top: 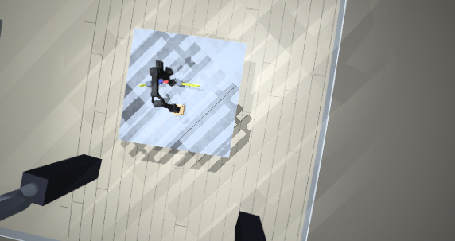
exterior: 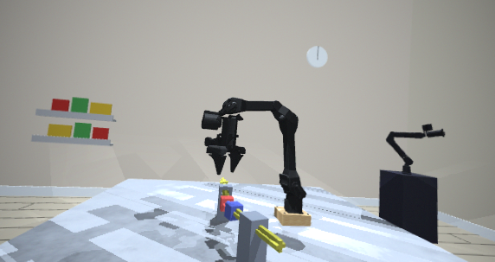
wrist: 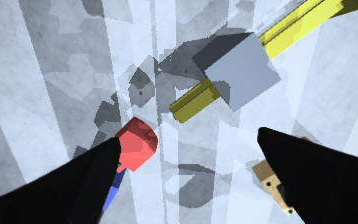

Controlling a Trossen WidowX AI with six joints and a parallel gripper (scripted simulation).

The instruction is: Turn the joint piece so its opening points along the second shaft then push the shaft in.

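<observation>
The red joint piece [wrist: 136, 144] sits on a blue hinge block [wrist: 112, 192], low left in the wrist view and partly hidden by my left finger. The second yellow shaft [wrist: 195, 100] runs through a grey block [wrist: 242, 70], and its near end stands apart from the red piece. In the side view the red piece [exterior: 225, 201] and the blue block [exterior: 234, 209] lie between a far grey block [exterior: 225, 195] and the near grey block [exterior: 253, 236] with its yellow shaft [exterior: 270, 239]. My gripper [exterior: 226, 170] hangs open and empty above the joint, touching nothing; its fingers also show in the wrist view [wrist: 189, 137].
My arm stands on a wooden base [exterior: 292, 215] to the right of the assembly. A dark box carrying another arm [exterior: 408, 204] stands at the far right. Shelves with coloured blocks [exterior: 75, 121] hang on the back wall. The overhead view shows the patterned mat [top: 183, 92].
</observation>
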